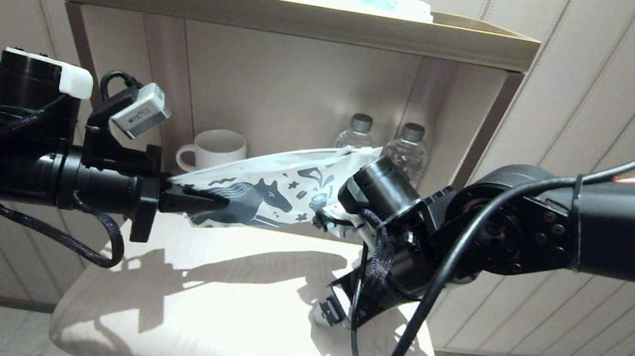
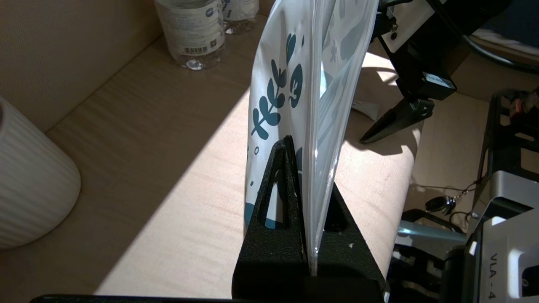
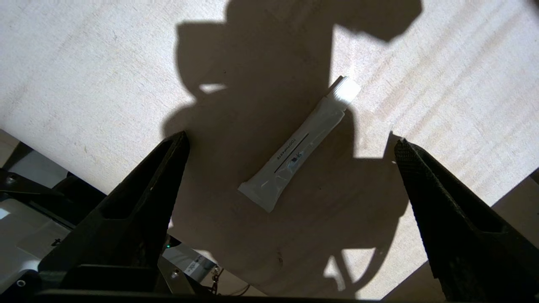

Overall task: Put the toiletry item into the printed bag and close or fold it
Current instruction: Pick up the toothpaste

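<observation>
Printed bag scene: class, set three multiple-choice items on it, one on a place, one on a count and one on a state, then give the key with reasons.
1. Where does the white toiletry tube lie?
A. inside the printed bag
B. on the table top
C. in the mug

2. How many clear bottles stand in the recess behind the bag?
A. two
B. four
C. none

3. How is the right end effector?
A. shut on the tube
B. shut on the bag
C. open above the tube

Key:
1 B: the white toiletry tube lies flat on the table top, apart from the printed bag, which the left end effector holds up, shut on its edge.
2 A: one clear bottle and a second stand side by side there.
3 C: the right end effector has its fingers spread wide either side of the tube, not touching it.
</observation>
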### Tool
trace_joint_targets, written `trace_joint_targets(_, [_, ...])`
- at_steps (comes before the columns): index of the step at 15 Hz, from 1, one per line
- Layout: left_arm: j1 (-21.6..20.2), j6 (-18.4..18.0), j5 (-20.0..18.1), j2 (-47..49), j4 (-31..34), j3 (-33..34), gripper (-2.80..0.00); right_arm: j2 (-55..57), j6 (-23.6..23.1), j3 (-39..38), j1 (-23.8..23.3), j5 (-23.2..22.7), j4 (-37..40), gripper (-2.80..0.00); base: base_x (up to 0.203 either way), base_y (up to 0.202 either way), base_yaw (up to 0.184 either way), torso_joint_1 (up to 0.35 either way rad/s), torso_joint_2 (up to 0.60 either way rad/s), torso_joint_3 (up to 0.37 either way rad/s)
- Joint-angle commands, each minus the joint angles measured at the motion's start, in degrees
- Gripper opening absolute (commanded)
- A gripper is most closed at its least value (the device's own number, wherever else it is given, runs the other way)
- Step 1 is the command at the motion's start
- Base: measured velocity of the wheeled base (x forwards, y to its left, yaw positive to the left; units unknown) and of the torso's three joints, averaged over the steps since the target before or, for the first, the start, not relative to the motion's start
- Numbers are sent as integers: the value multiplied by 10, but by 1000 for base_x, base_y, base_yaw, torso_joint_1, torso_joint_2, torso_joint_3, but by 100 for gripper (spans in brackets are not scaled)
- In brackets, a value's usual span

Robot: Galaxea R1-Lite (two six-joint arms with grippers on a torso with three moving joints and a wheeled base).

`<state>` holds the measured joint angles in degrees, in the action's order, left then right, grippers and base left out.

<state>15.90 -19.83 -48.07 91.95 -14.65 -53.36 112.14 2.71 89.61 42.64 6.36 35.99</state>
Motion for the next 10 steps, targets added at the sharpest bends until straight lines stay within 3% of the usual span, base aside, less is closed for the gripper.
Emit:
trace_joint_targets(1, [0, 0, -3, 0, -1, -1, -280, 4, 10, 7, 1, 1, 2, 0, 0, 0, 0, 0, 0, 0])
trace_joint_targets(2, [0, 0, -4, 0, -1, -1, -280, 5, 16, 7, 1, 1, 2, -280, 0, 0, 0, 0, 0, 0])
trace_joint_targets(10, [0, 0, -4, -1, -2, -2, -280, 5, 15, 2, 1, 0, 2, -280, 0, 0, 0, 0, 0, 0])
